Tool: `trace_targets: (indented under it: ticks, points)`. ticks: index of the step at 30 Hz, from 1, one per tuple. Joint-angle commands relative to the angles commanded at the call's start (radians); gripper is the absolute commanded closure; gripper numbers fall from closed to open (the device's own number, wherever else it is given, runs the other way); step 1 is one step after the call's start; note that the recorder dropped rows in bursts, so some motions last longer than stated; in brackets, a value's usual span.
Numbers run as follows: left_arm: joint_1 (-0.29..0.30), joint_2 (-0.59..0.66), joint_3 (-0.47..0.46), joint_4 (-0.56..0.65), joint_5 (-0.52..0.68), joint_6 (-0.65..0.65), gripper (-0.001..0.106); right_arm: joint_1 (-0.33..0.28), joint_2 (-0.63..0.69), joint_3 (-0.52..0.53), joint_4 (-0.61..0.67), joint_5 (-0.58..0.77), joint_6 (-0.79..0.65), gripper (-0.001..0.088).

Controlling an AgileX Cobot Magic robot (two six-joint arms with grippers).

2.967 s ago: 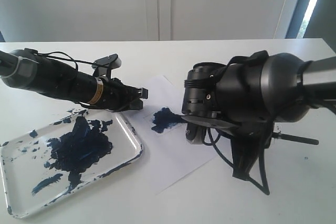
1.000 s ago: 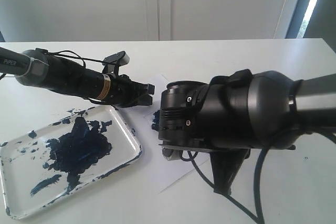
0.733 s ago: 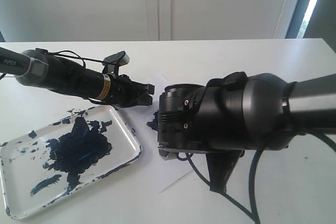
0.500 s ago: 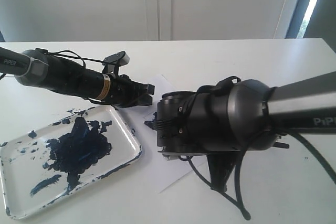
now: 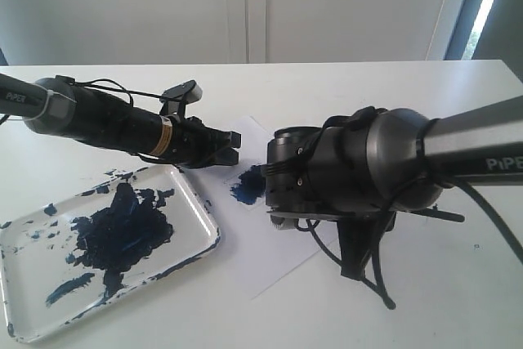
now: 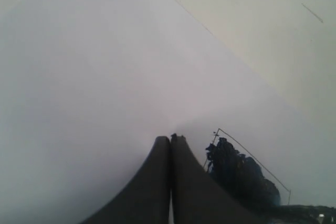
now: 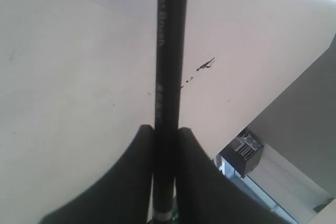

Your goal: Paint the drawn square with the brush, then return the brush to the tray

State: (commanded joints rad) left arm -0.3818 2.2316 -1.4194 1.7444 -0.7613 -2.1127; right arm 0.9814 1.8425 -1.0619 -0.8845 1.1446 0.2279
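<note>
The drawn square [image 5: 248,184] on the white paper sheet [image 5: 270,243] holds a dark blue paint blot; the left wrist view shows its thin outline and blot [image 6: 242,174]. My left gripper [image 5: 231,146] is shut, empty, high above the sheet's far edge beside the square; its tips [image 6: 170,139] meet. My right gripper [image 7: 165,128] is shut on the brush [image 7: 170,51], whose black shaft runs over the paper. In the exterior view the right wrist [image 5: 343,173] hides the jaws and brush tip; the handle end [image 5: 445,215] sticks out right. The paint-smeared tray [image 5: 208,212] lies at the left.
The right arm's black cable [image 5: 368,271] loops down onto the white table [image 5: 458,300] in front of the wrist. Small paint specks [image 7: 205,65] dot the table. A wall stands behind the table.
The right wrist has swung back to the right, uncovering the blue blot it hid a second ago. The left arm has stayed in place over the last second.
</note>
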Motion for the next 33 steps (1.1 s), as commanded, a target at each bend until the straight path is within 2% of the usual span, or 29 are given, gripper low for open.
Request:
trace_targets:
  ticks: [10,20,27,33]
  points:
    - [0.000,0.000,0.000,0.000,0.002,0.000,0.105,0.006,0.000,0.000,0.098,-0.081,-0.023,0.0868]
    - [0.000,0.000,0.000,0.000,0.004,0.000,0.105,0.079,0.000,0.000,0.123,-0.079,-0.049,0.0868]
    - [0.000,0.000,0.000,0.000,0.002,0.000,0.105,0.076,0.004,0.000,0.064,-0.032,-0.044,0.0868]
    - [0.000,0.000,0.000,0.000,-0.002,0.000,0.105,0.038,0.064,0.000,0.003,0.014,-0.041,0.0868]
